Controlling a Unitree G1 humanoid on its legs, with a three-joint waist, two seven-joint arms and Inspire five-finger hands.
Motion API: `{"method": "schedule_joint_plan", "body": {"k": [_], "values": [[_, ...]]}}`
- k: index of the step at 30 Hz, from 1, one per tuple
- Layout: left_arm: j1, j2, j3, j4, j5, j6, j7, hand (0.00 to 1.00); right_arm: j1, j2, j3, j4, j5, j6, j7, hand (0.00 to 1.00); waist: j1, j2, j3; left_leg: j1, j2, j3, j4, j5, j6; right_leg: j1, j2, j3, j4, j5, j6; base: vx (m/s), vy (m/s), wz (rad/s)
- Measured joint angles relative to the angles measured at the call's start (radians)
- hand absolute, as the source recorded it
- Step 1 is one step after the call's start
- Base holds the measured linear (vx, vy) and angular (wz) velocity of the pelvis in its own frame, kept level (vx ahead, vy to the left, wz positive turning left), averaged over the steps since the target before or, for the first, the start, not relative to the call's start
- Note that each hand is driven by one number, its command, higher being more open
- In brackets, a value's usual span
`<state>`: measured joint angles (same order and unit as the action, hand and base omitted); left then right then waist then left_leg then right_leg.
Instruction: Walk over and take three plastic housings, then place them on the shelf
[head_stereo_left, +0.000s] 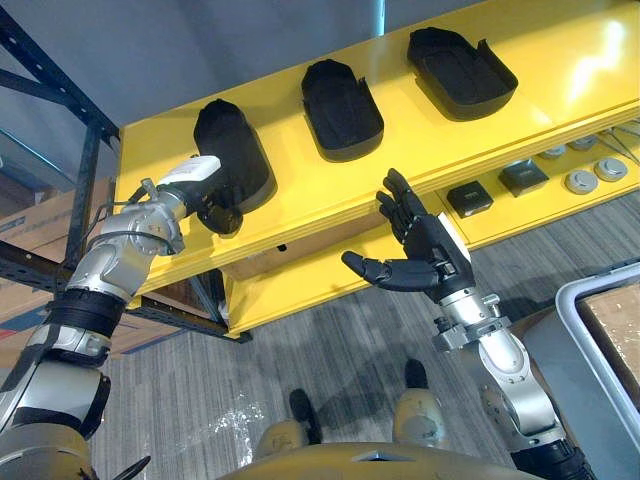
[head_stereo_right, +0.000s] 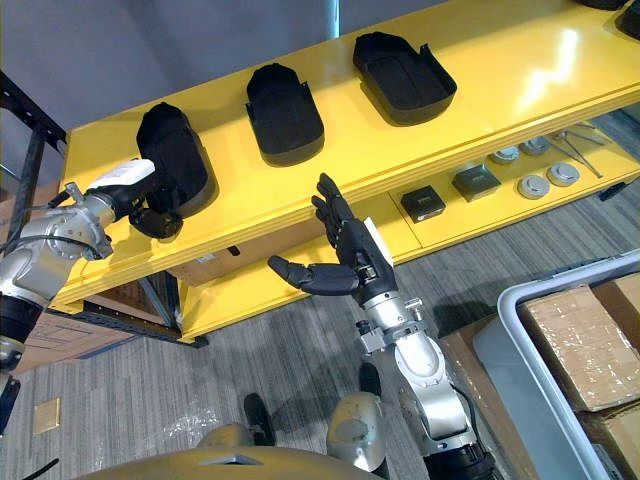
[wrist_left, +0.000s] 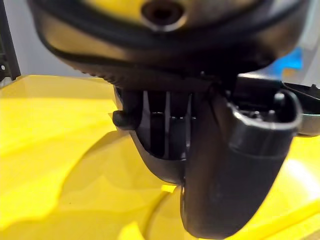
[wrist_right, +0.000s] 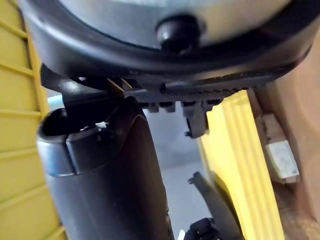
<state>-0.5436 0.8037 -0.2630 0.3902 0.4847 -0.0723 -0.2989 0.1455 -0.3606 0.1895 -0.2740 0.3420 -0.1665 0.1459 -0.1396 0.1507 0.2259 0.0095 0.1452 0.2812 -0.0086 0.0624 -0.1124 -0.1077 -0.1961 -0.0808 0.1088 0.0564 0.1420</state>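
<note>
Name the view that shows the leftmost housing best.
Left eye view: leftmost housing nearly whole on the shelf, left hand gripping its near end. Right eye view similar; left wrist view, its end close up.

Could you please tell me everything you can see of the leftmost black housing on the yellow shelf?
The leftmost housing is a black, elongated plastic shell with a rounded far end, smooth and slightly glossy. It sits on the yellow top shelf near its left end, apart from the middle housing beside it. The left hand grips its near end, fingers curled on it with the thumb opposite. Whether it lies flat I cannot tell.
</note>
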Motion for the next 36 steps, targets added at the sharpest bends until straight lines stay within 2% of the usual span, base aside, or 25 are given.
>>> {"method": "schedule_joint_plan", "body": {"k": [6, 10, 15, 17, 23, 25, 28, 30, 32, 34, 36], "values": [[0.005, 0.0, 0.004, 0.015, 0.041, 0.006, -0.014, 1.0, 0.0, -0.024, 0.0, 0.0, 0.001, 0.0, 0.003, 1.0, 0.0, 0.013, -0.009, -0.001, 0.0, 0.008, -0.006, 0.002, 0.003, -0.012, 0.0, 0.003, 0.011, 0.0, 0.0, 0.0, 0.0, -0.01], [0.005, 0.0, 0.005, 0.045, 0.042, 0.006, 0.018, 1.0, 0.0, -0.034, -0.001, 0.0, 0.021, 0.0, 0.004, 1.0, -0.004, 0.017, -0.012, 0.0, 0.0, 0.01, -0.011, 0.004, 0.006, -0.015, 0.0, 0.004, 0.012, 0.0, 0.0, 0.0, 0.0, 0.0], [0.005, -0.008, 0.007, 0.096, 0.043, 0.011, 0.142, 1.0, 0.0, -0.039, -0.002, 0.0, 0.024, 0.0, 0.009, 1.0, -0.004, 0.017, -0.012, -0.002, 0.001, 0.01, -0.012, 0.003, 0.005, -0.019, 0.0, 0.006, 0.015, 0.0, 0.001, 0.0, 0.0, 0.0], [0.005, -0.021, 0.01, 0.115, 0.043, 0.023, 0.236, 1.0, 0.0, -0.039, -0.002, 0.0, 0.024, 0.0, 0.02, 1.0, -0.004, 0.016, -0.013, -0.003, 0.0, 0.012, -0.012, 0.003, 0.004, -0.024, 0.0, 0.008, 0.018, 0.0, 0.001, 0.0, 0.0, 0.0], [0.048, -0.06, 0.042, 0.132, 0.036, 0.034, 0.438, 1.0, -0.001, -0.04, -0.011, 0.0, 0.024, -0.006, 0.033, 1.0, -0.005, 0.012, -0.013, -0.003, 0.0, 0.011, -0.012, 0.002, -0.005, -0.033, 0.001, 0.012, 0.033, -0.01, 0.006, 0.0, 0.0, 0.0], [0.053, -0.06, 0.044, 0.129, 0.03, 0.031, 0.48, 1.0, -0.003, -0.038, -0.015, 0.0, 0.024, -0.009, 0.035, 1.0, -0.003, 0.008, -0.013, -0.004, -0.001, 0.007, -0.012, 0.005, -0.005, -0.033, 0.001, 0.012, 0.034, -0.011, 0.006, 0.02, -0.001, 0.04], [0.156, -0.068, 0.123, -0.002, -0.089, 0.025, 0.577, 1.0, 0.0, -0.018, -0.017, 0.0, 0.024, -0.024, 0.037, 1.0, -0.005, 0.0, -0.014, -0.006, -0.002, 0.0, -0.013, 0.007, -0.005, -0.033, 0.001, 0.008, 0.036, -0.01, 0.003, 0.03, -0.003, 0.05], [0.253, -0.12, 0.21, -0.182, -0.163, 0.023, 0.629, 1.0, 0.007, 0.009, -0.024, 0.0, 0.023, -0.025, 0.032, 1.0, 0.003, -0.006, -0.018, -0.01, -0.002, -0.013, -0.013, 0.007, -0.005, -0.03, 0.0, -0.001, 0.035, -0.013, 0.003, 0.04, -0.007, 0.13], [0.4, -0.238, 0.299, -0.467, -0.237, -0.01, 0.664, 1.0, 0.023, 0.05, -0.023, 0.0, 0.017, -0.027, 0.018, 1.0, 0.017, -0.016, -0.023, -0.011, -0.001, -0.035, -0.013, 0.007, -0.005, -0.012, -0.001, -0.024, 0.026, -0.016, 0.004, 0.04, -0.011, 0.23], [0.524, -0.332, 0.305, -0.661, -0.276, -0.037, 0.659, 1.0, 0.041, 0.078, -0.023, 0.0, 0.013, -0.031, 0.01, 1.0, 0.036, -0.02, -0.027, -0.007, 0.0, -0.048, -0.013, 0.007, -0.005, 0.007, -0.001, -0.039, 0.014, -0.018, 0.003, 0.03, -0.006, 0.25], [0.661, -0.43, 0.304, -0.803, -0.341, -0.083, 0.603, 1.0, 0.046, 0.1, -0.02, 0.0, -0.025, -0.034, 0.012, 1.0, 0.056, -0.022, -0.029, 0.0, 0.001, -0.066, -0.012, 0.005, -0.007, 0.033, -0.001, -0.06, 0.001, -0.019, 0.003, 0.01, -0.003, 0.23]]}}
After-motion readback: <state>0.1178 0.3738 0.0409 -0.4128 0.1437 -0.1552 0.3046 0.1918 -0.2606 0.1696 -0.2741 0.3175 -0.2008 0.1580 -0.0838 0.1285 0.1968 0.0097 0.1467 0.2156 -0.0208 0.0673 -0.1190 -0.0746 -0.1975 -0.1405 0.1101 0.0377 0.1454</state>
